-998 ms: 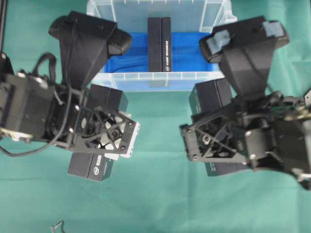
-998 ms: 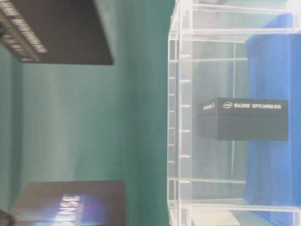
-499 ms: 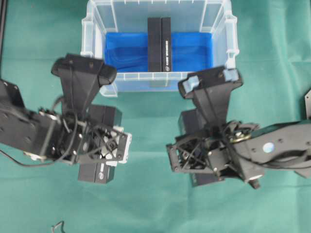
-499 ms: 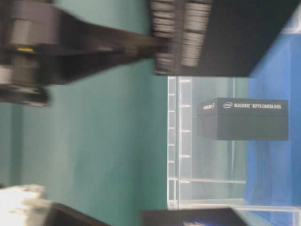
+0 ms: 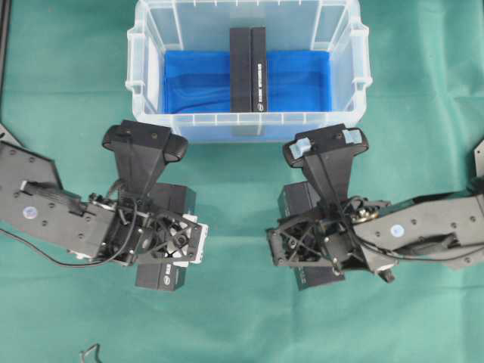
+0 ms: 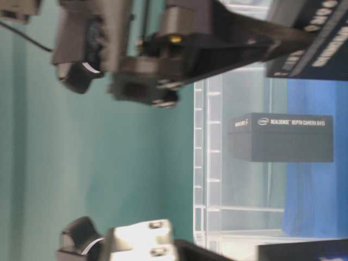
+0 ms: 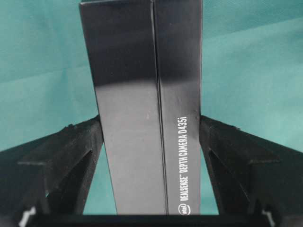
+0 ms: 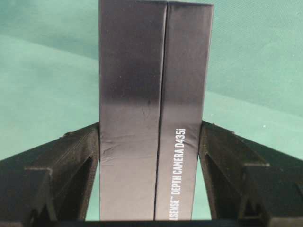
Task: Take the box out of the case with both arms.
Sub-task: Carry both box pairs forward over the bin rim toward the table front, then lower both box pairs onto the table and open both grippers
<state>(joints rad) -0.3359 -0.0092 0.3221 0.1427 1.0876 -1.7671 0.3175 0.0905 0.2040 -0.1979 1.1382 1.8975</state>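
Outside the case [image 5: 147, 121], each gripper clamped on its own black box, third box [image 5: 249, 68] inside

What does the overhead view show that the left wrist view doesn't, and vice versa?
Overhead only: the case, a black box standing in it, the right pincer and its box. Left wrist only: the left pincer's fingers pressed against both sides of its box, and the box's white lettering up close. Shared: the left pincer, its box and the green cloth.
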